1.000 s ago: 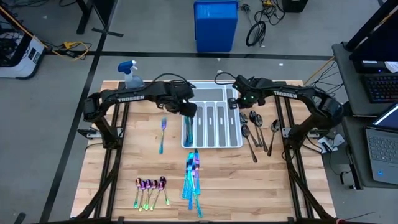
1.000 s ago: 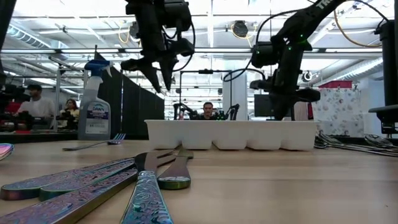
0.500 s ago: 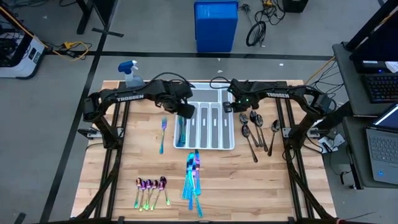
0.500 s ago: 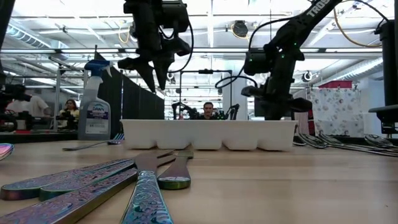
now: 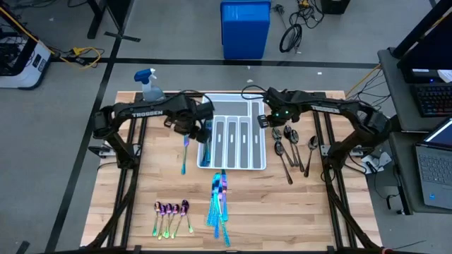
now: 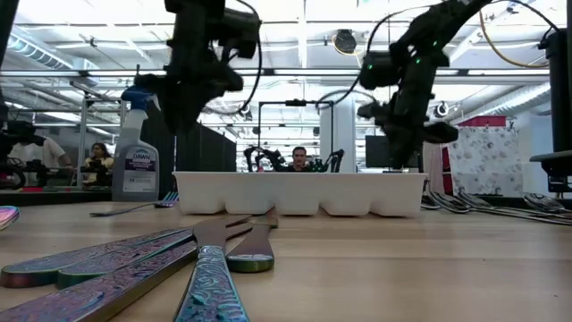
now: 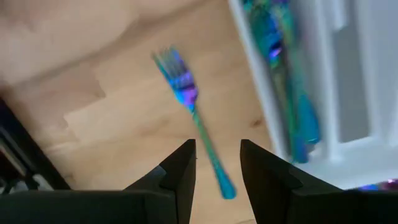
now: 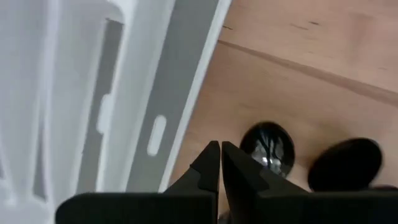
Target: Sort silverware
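The left gripper (image 7: 217, 163), jaws apart and empty, is aimed at the fork (image 7: 193, 121) lying at nine o'clock of the tray (image 5: 263, 164) for pickup, while the right gripper (image 8: 220, 163), pressed together, is held above the dark spoons (image 8: 267, 144).

My two arms are dark, near-black tube links with chunky joint housings; each upper link carries white TROSSEN lettering, seen from above; black cables loop off both, arching over the wrists; a small green light glows on my right arm near its wrist; both shoulders sit on black frame rails at the table's sides. My left gripper (image 7: 217, 168) ends in two flat, dark, squared fingers; my right gripper (image 8: 221, 163) has the same matte black fingers, tapering to narrow tips.
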Motion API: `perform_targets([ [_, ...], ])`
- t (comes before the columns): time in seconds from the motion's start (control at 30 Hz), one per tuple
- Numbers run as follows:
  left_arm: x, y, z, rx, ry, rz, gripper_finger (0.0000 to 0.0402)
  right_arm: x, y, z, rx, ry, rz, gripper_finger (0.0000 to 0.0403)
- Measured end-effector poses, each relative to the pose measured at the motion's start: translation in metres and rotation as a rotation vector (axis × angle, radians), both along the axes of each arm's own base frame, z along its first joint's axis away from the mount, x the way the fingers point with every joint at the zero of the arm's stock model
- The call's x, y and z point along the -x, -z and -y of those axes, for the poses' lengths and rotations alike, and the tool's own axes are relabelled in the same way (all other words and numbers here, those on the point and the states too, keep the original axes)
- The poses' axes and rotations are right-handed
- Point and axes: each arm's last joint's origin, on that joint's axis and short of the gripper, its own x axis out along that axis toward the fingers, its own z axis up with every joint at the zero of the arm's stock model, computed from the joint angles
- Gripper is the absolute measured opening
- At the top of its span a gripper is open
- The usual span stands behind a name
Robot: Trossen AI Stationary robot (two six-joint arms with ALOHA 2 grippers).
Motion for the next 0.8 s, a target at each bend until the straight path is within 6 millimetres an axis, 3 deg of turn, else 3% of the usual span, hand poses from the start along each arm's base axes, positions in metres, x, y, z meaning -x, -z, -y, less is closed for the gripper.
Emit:
perform_targets([
  [0.37,0.011,0.063,0.009,0.064,-0.106,0.02,0.0111,0.027,-0.051,-0.018,0.094,0.002,0.148,0.0006],
  [0.6,0.025,0.087,0.013,0.075,-0.16,-0.029,0.0111,0.037,-0.062,-0.025,0.11,-0.01,0.168,0.0036],
  [0.8,0.029,0.106,0.015,0.087,-0.163,0.026,0.0111,0.039,-0.065,-0.027,0.12,-0.024,0.175,0.0061],
])
